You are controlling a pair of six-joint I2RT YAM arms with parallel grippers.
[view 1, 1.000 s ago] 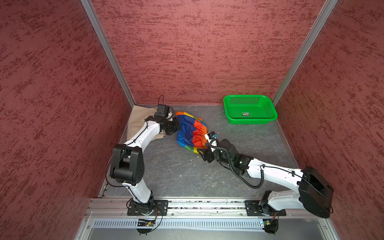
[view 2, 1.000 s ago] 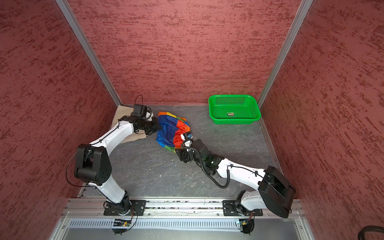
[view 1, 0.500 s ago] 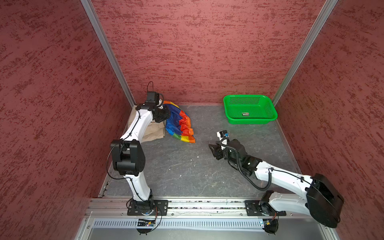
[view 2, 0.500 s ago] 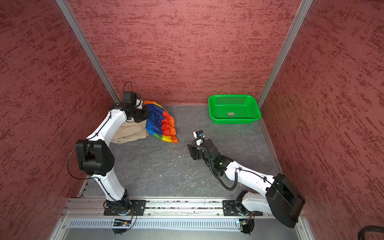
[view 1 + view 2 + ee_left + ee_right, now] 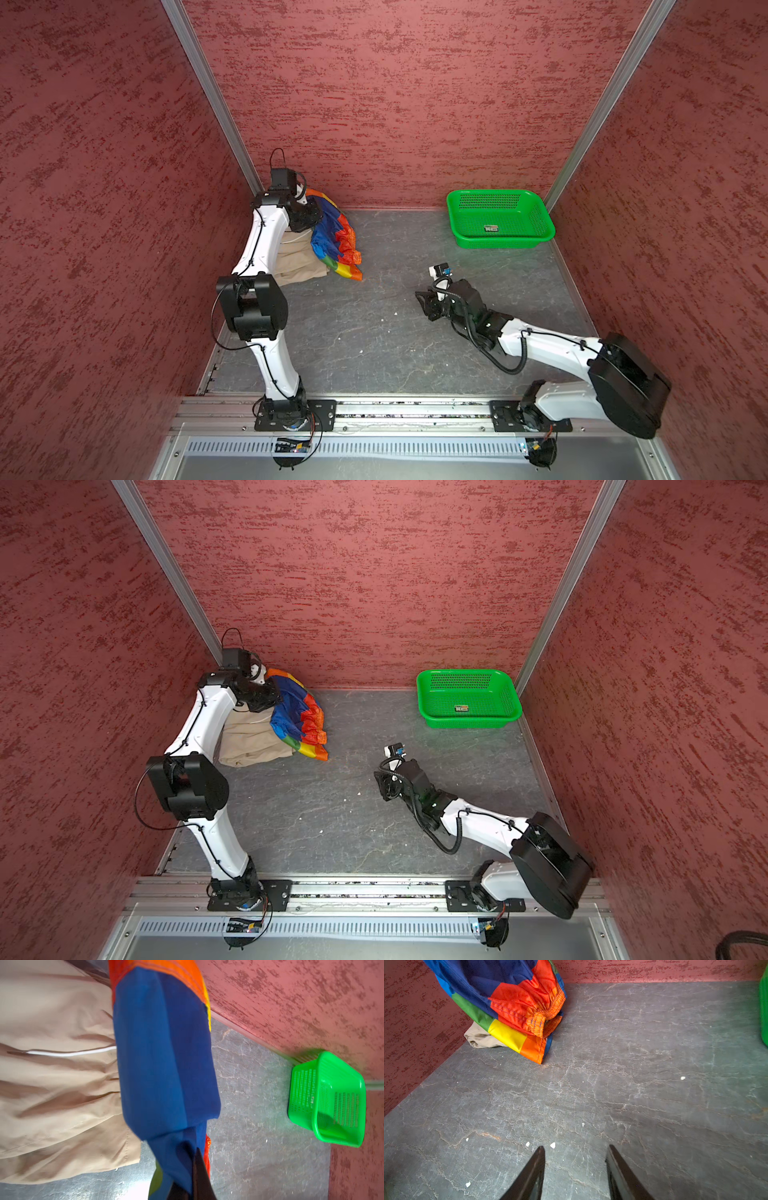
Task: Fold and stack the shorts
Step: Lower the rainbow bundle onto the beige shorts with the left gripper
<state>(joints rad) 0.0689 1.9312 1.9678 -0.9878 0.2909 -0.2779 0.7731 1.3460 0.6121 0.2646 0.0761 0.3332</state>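
The left hand (image 5: 193, 1180), clamped on the striped shorts (image 5: 334, 239), has swung them from mid-worktop (image 5: 374, 332) to the back-left corner. There they hang, draping onto the beige shorts (image 5: 297, 264). The right hand (image 5: 575, 1167) has let go and backed off, jaws apart and empty. Stacking seems near; the fold looks loose, though the arm hides much.

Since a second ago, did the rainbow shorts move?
Yes. The rainbow shorts moved left and back toward the wall, farther from the green basket, and now hang partly over the beige shorts.
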